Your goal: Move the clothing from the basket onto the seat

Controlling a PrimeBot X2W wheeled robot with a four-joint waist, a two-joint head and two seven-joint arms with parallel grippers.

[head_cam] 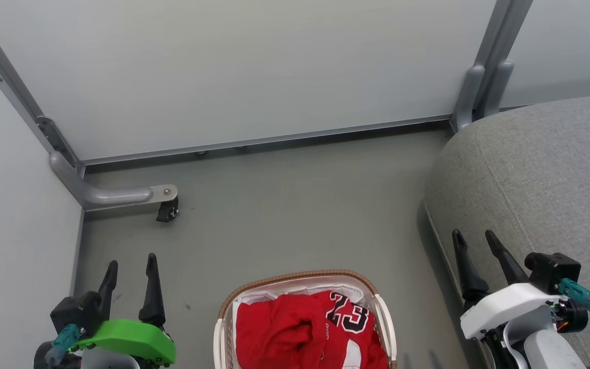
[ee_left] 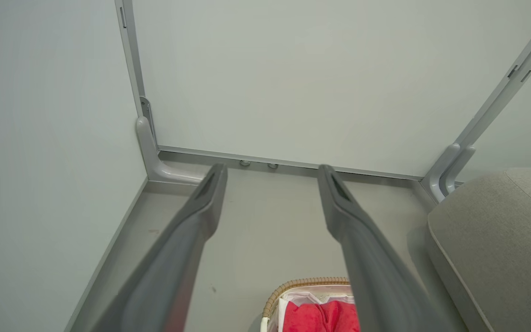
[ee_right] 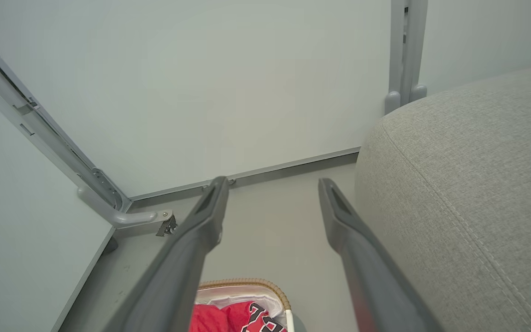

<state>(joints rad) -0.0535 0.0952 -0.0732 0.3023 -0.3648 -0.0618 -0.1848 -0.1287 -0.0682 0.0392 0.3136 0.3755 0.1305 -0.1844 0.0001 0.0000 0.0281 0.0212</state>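
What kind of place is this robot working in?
Probably a staged test booth rather than a real home: plain pale partition panels in metal framing with a caster foot close off a grey floor, and the furnishings in view are a grey seat and a basket of red clothing.

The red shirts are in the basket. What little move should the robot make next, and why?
Probably swing the right gripper left and down over the clothing in the basket. Both it and the left gripper are open and empty, the clothing lies untouched, and the seat is on that gripper's side, so the carry would likely be short.
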